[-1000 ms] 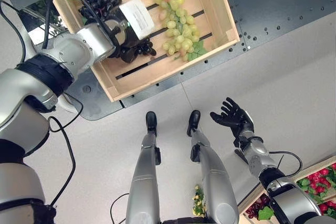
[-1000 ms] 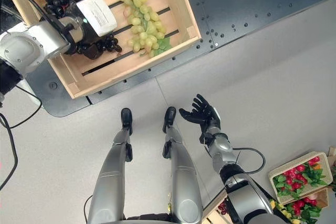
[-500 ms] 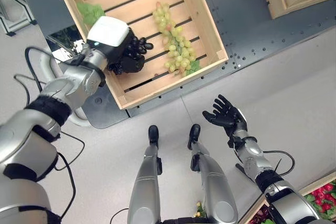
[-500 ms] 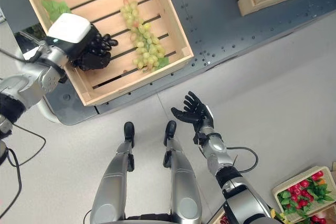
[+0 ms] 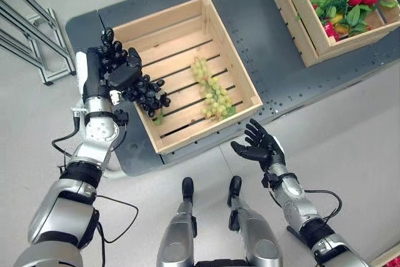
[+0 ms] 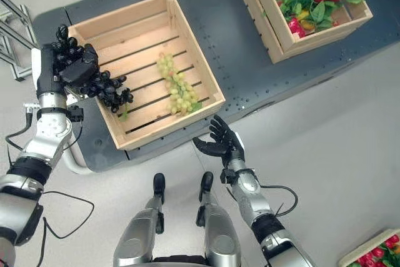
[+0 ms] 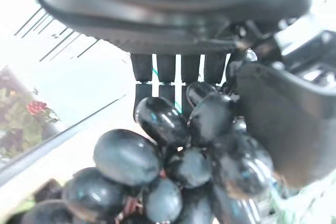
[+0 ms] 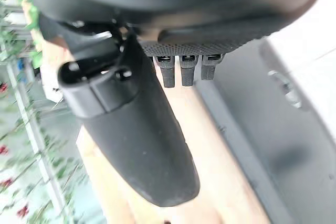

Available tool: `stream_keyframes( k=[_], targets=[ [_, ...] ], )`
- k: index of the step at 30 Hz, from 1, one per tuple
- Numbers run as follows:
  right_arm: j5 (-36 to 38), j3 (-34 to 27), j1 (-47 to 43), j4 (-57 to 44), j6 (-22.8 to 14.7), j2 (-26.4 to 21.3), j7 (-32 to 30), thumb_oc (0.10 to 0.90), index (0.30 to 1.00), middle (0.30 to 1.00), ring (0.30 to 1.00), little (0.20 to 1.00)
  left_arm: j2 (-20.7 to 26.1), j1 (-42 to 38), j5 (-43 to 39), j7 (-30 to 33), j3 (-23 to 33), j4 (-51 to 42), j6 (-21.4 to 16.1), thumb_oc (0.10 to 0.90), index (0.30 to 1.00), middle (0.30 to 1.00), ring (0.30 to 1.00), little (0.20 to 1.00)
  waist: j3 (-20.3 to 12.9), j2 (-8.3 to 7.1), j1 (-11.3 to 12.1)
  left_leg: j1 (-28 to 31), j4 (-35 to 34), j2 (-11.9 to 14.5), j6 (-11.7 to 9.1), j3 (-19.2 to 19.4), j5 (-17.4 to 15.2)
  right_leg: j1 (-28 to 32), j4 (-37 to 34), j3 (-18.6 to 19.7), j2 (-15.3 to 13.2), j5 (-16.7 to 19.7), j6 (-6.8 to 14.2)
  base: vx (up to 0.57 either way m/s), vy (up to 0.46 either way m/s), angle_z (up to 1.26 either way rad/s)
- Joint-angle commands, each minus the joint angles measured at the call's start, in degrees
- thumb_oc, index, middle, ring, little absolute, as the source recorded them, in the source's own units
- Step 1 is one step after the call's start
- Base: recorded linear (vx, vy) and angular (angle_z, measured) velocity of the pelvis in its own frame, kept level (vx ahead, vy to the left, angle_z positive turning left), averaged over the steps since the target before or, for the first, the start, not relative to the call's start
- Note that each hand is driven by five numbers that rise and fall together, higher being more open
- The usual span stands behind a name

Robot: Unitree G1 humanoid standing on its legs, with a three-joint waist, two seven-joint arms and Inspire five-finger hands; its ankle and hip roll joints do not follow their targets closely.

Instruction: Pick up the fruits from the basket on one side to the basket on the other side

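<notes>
My left hand (image 5: 111, 70) is shut on a bunch of dark grapes (image 5: 147, 95), held over the left rim of a slatted wooden crate (image 5: 206, 132). In the left wrist view the dark grapes (image 7: 173, 166) hang between the fingers and the thumb (image 7: 273, 124). A bunch of green grapes (image 5: 212, 93) lies on the crate's slats towards its right side. My right hand (image 5: 258, 151) is open, palm facing left, just in front of the crate's near right corner, with nothing in it.
The crate stands on a dark metal platform (image 5: 281, 79). A second wooden crate (image 5: 301, 32) with red fruit and green leaves sits at the far right of the platform. A metal frame (image 5: 25, 29) stands on the floor at the left.
The camera has shifted, so the whole scene sits lower. My left hand has lifted the dark grapes off the crate's floor and now holds them over the left rim. The right hand stays open.
</notes>
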Motion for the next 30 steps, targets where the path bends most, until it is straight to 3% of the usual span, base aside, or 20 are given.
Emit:
stream_keyframes(
  k=[1,5,14,21,30],
  targets=[
    [-4.4,1.0,1.6,-6.1,-4.0,-1.1,-0.2,0.8,0.9,0.9,0.9,0.9,-1.8,-2.9,-3.7,2.6,5.9,-3.6,-10.6,0.4,0.3,0.3,0.3,0.3,-10.4,3.72,-0.2,1.6,3.4,-2.5,1.5,-0.1,-8.2,2.0,4.9,1.9,-2.9,-6.0,-0.1,0.08,-0.02,0.06],
    [-5.8,2.1,2.3,-9.3,-3.5,-0.9,1.5,0.8,0.9,0.9,0.9,0.9,-2.2,-2.3,-5.8,0.2,6.8,-5.8,-11.0,0.4,0.3,0.3,0.3,0.3,-13.1,4.63,-0.3,4.1,2.6,-2.5,1.4,-0.4,-8.4,4.8,3.6,1.6,-3.2,-6.2,-0.2,0.09,-0.04,0.03],
    [-8.3,5.3,0.6,-15.1,-1.3,-2.2,4.9,0.8,0.9,0.9,0.9,0.9,-0.8,-3.2,-12.1,-11.7,6.0,-11.6,-9.9,0.4,0.3,0.3,0.3,0.3,-18.9,5.78,0.8,8.6,0.0,-2.3,1.0,-2.0,-8.0,10.5,1.3,0.8,-3.5,-6.3,0.0,0.08,-0.088,0.01],
    [-8.6,7.1,-5.2,-17.0,3.4,-1.8,3.0,0.8,0.9,0.9,0.9,0.9,1.2,-7.5,-16.9,-23.6,2.1,-13.9,-6.0,0.4,0.3,0.3,0.3,0.3,-23.5,6.03,2.5,9.6,-0.1,-1.8,0.0,-3.6,-7.9,14.4,-2.2,-1.2,-3.6,-5.2,0.3,0.04,-0.095,0.13],
    [-4.2,8.4,-13.1,-14.8,8.0,-0.6,2.2,0.8,0.9,0.9,0.9,0.9,2.6,-12.9,-19.3,-31.2,-2.7,-15.0,-2.4,0.4,0.3,0.3,0.3,0.3,-25.5,5.76,4.0,9.4,-0.1,-1.0,-0.7,-3.8,-7.5,15.3,-2.2,-3.1,-3.9,-5.5,0.5,-0.02,-0.057,0.07]
  ],
)
